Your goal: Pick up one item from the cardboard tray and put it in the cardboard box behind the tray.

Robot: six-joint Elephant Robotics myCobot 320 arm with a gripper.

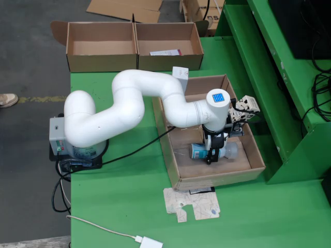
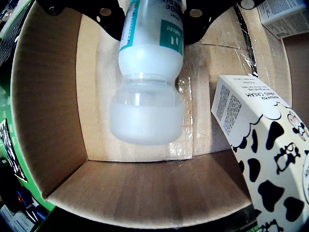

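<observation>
The hand (image 1: 212,155) is closed around the white bottle (image 1: 214,151), fingers (image 2: 110,17) pressing both sides; the bottle lies flat in the tray (image 1: 176,164), its clear cap (image 2: 147,116) pointing right in the fixed view.

Workshop or warehouse floor: bare concrete floor (image 1: 26,57), green-painted bench (image 1: 119,206) and green frame (image 1: 269,62), flattened cardboard (image 1: 124,10) lying about, open cardboard boxes (image 1: 134,46), loose cables (image 1: 320,98) at the side.
</observation>
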